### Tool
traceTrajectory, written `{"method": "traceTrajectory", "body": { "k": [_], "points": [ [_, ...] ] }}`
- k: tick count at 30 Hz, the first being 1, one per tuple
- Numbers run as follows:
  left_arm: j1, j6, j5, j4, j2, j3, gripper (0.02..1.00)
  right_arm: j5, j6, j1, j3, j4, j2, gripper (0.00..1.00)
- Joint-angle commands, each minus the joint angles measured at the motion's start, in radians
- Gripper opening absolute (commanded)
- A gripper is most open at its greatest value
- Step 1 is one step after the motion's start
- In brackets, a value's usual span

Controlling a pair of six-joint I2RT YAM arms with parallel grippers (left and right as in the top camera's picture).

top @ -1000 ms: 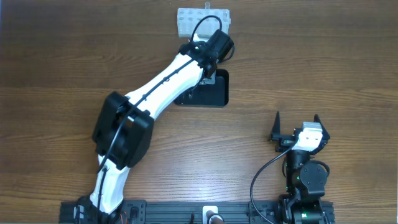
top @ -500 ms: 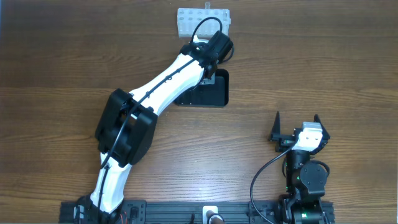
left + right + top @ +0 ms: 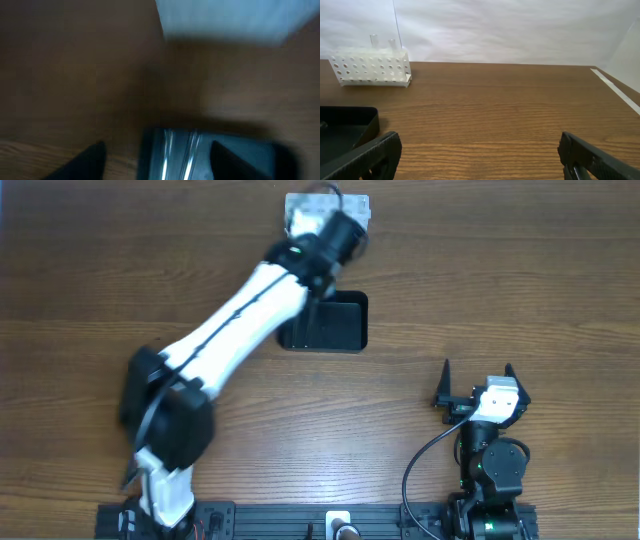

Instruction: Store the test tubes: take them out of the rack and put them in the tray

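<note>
I see the L gripper (image 3: 157, 150) spread open w/ nothing in it, over the black tray (image 3: 345, 330) just short of the white rack (image 3: 370, 67), test tubes (image 3: 166, 147) lying in the tray, two upright tubes (image 3: 373, 41) in the rack, R gripper (image 3: 480, 160) open too, well apart.

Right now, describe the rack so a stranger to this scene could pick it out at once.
Start at the wooden table; at its far edge, opposite the arms' bases, just past the black tray, stands the rack. Unlike the dark, flat tray, it is a white box dotted with round holes, two clear tubes rising from its top.
</note>
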Motion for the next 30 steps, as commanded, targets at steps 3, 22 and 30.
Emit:
{"method": "traceTrajectory", "body": {
  "k": [3, 22, 30],
  "points": [
    [0.111, 0.184, -0.016, 0.13, -0.217, 0.007, 0.956, -0.007, -0.001, -0.007, -0.009, 0.0, -0.01, 0.991],
    [0.395, 0.442, 0.368, 0.781, -0.71, -0.623, 1.0, -0.007, -0.001, -0.008, -0.009, 0.0, -0.01, 0.991],
    [0.475, 0.441, 0.47, 0.958, -1.081, -1.099, 1.0, -0.007, 0.0, -0.007, -0.009, 0.0, -0.01, 0.991]
  ]
}}
